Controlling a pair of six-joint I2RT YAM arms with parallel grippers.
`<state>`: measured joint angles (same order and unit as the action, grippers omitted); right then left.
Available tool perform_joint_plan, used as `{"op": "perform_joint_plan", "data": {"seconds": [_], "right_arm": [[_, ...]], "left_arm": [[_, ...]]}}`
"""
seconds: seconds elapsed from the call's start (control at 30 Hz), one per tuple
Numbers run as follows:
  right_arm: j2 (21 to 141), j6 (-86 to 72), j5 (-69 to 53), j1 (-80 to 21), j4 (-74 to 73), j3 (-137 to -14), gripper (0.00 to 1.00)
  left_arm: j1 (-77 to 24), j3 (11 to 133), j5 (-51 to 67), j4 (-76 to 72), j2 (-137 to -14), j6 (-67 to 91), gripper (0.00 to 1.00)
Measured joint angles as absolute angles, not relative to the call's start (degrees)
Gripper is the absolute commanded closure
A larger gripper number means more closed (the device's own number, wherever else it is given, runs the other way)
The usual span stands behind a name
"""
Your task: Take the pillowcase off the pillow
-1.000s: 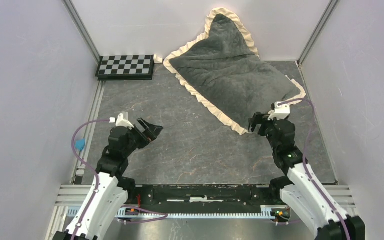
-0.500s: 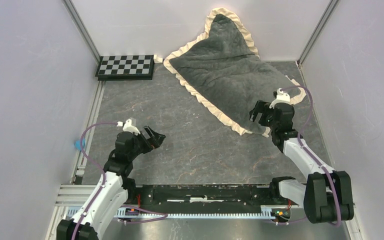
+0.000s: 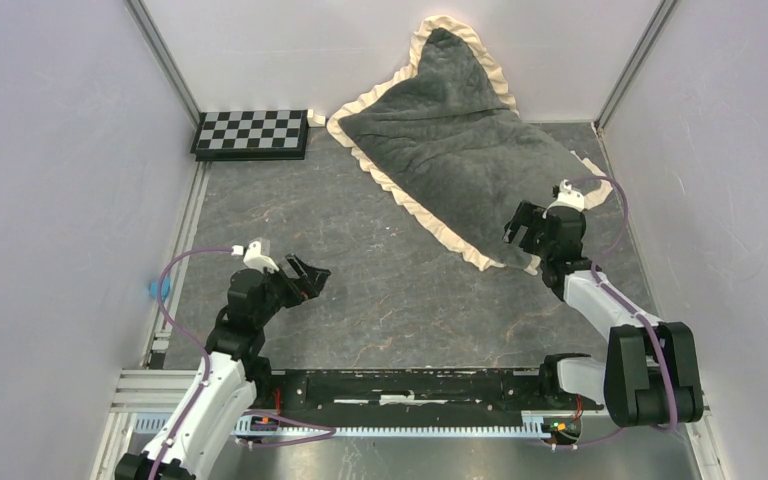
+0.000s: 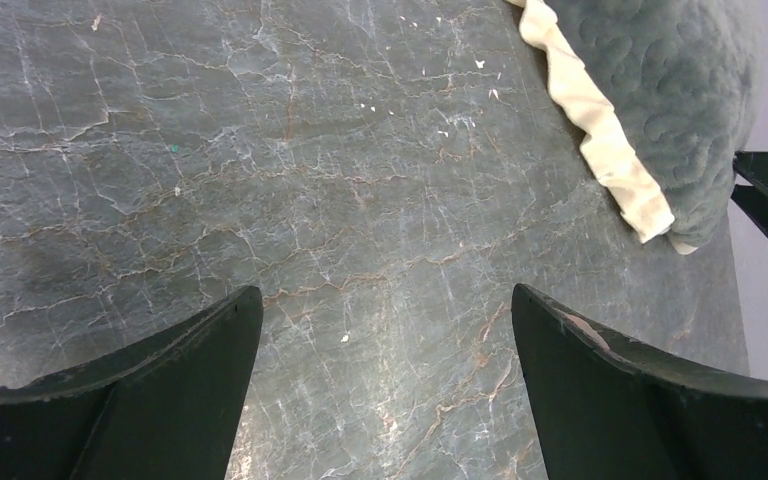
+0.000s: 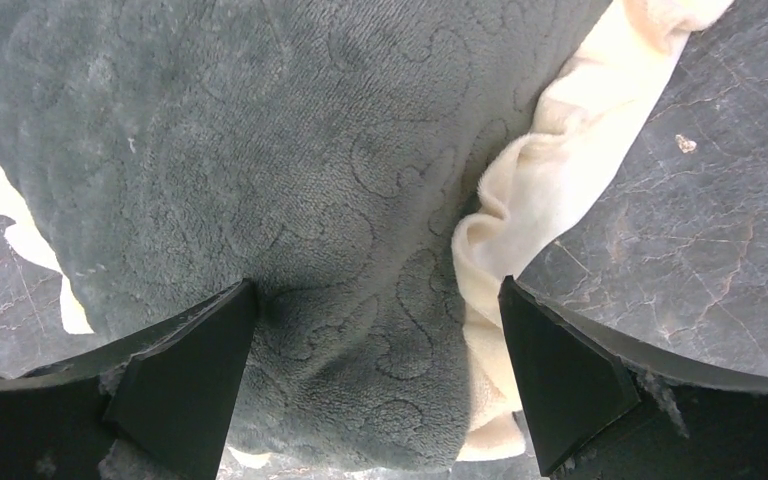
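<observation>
The pillowcase (image 3: 455, 140), dark grey quilted with a cream frill, lies plump at the back right of the table, one corner leaning up the back wall. The pillow itself is hidden inside it. My right gripper (image 3: 523, 226) is open over the cover's near right corner; in the right wrist view its jaws (image 5: 375, 330) straddle the grey fabric (image 5: 260, 150) and the cream frill (image 5: 550, 170). My left gripper (image 3: 305, 272) is open and empty above bare table at the near left. The left wrist view (image 4: 385, 320) shows the cover's near corner (image 4: 660, 90) far off at the upper right.
A black-and-white checkerboard (image 3: 252, 133) lies at the back left against the wall. White walls close in the left, back and right sides. The dark marbled tabletop (image 3: 360, 260) runs between the arms and the cover.
My right gripper has moved forward and a little right onto the cover's near right corner. My left gripper has moved lower over the table.
</observation>
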<state>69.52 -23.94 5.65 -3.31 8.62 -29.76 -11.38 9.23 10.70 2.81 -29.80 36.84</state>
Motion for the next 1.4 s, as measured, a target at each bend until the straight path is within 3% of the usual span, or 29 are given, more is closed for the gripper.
{"op": "perform_joint_plan", "data": {"seconds": [0.17,0.37,0.43,0.6,0.87,1.07,1.4], "right_arm": [[70.96,-24.16,2.63,-3.25,12.21,-27.46,0.02],[75.26,-23.27,-7.70,-3.01,17.76,-26.13,0.37],[74.89,-22.85,-10.66,-3.92,19.68,-25.08,0.40],[73.84,-21.43,-13.26,-14.33,19.66,-25.02,0.40],[72.86,-15.55,-22.94,-35.46,16.03,-32.01,0.19],[63.88,-11.38,-13.80,-35.18,10.85,-34.52,0.05],[54.13,-16.78,8.03,-16.97,6.61,-27.62,0.02]], "left_arm": [[-11.38,9.23,10.72,2.81,-29.95,36.82,0.00],[-11.38,9.23,10.98,2.79,-30.00,36.80,0.00],[-11.38,9.23,11.09,2.79,-30.00,36.80,0.00],[-11.38,9.23,11.05,2.81,-30.00,36.80,0.00],[-11.38,8.93,10.81,2.85,-28.73,36.80,0.00],[-11.38,8.91,10.79,2.83,-27.97,36.80,0.00],[-11.38,8.86,10.81,2.83,-27.73,36.80,0.00]]}}
